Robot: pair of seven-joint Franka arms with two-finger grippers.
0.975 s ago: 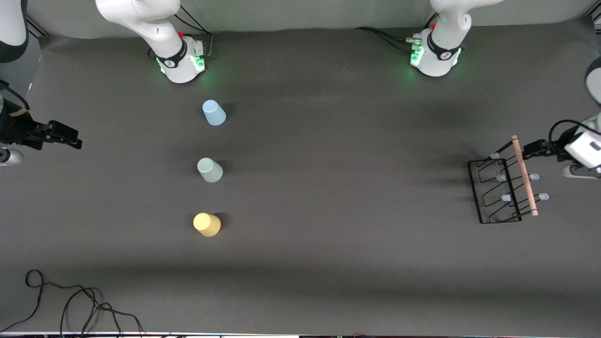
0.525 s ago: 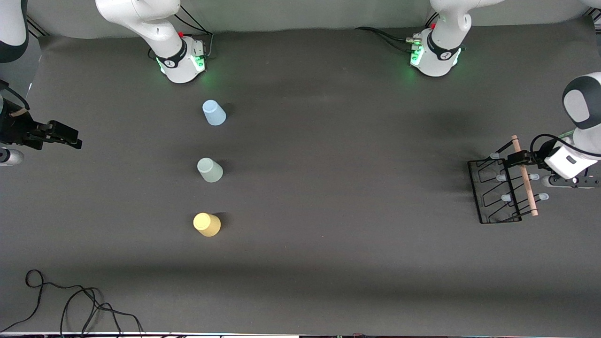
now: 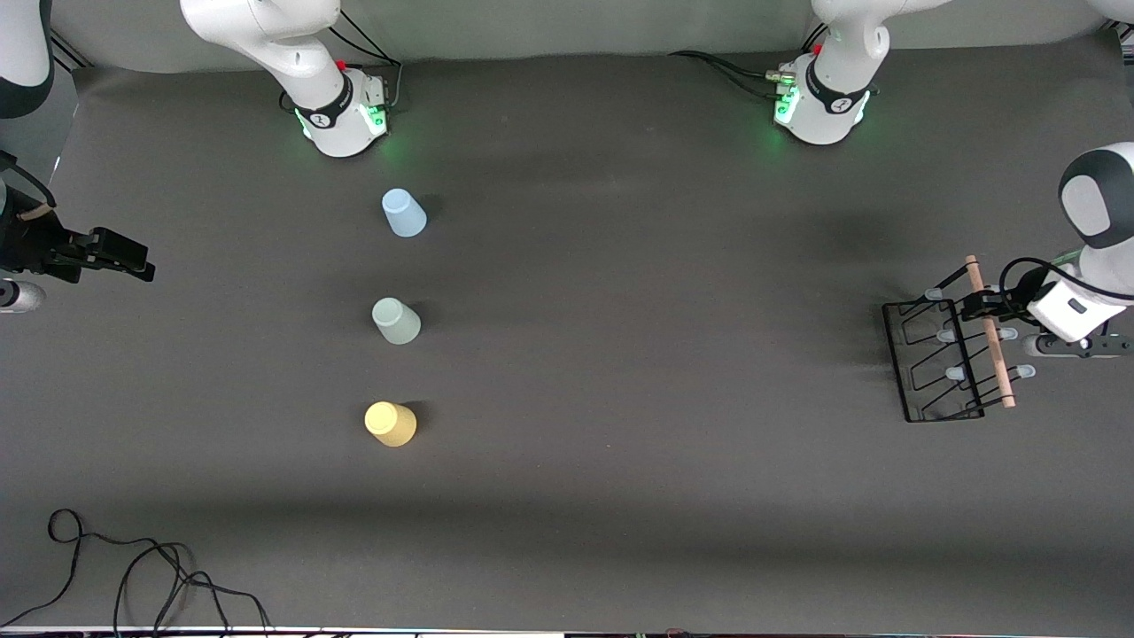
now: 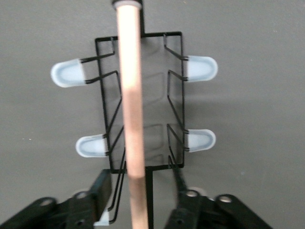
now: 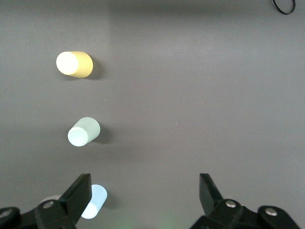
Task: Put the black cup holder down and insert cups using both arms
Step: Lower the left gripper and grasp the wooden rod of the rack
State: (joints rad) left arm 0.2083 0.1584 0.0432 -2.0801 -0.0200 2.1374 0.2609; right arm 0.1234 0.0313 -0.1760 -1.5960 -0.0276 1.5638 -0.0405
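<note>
The black cup holder (image 3: pixel 939 363) stands at the left arm's end of the table, its wooden rod handle (image 3: pixel 992 341) on top. In the left wrist view the rod (image 4: pixel 131 95) runs between my left gripper's fingers (image 4: pixel 101 190). My left gripper (image 3: pixel 974 307) (image 4: pixel 142 200) is open, straddling the rod near its end, not clamped. The pale blue cup (image 3: pixel 403 213), pale green cup (image 3: pixel 396 321) and yellow cup (image 3: pixel 391 424) stand mouth down in a row mid-table. My right gripper (image 3: pixel 133 257) (image 5: pixel 145 191) is open and empty, waiting over the right arm's end; its view shows the yellow cup (image 5: pixel 75 64), green cup (image 5: pixel 84 131) and blue cup (image 5: pixel 94 201).
The two arm bases (image 3: pixel 341 115) (image 3: pixel 819 111) stand along the table's back edge. A loose black cable (image 3: pixel 133 576) lies at the near corner toward the right arm's end. The holder's capped prongs (image 4: pixel 69 74) stick out on both sides of the rod.
My left gripper has moved from beside the rod's end onto the rod and now straddles it. The right arm and the cups have not moved.
</note>
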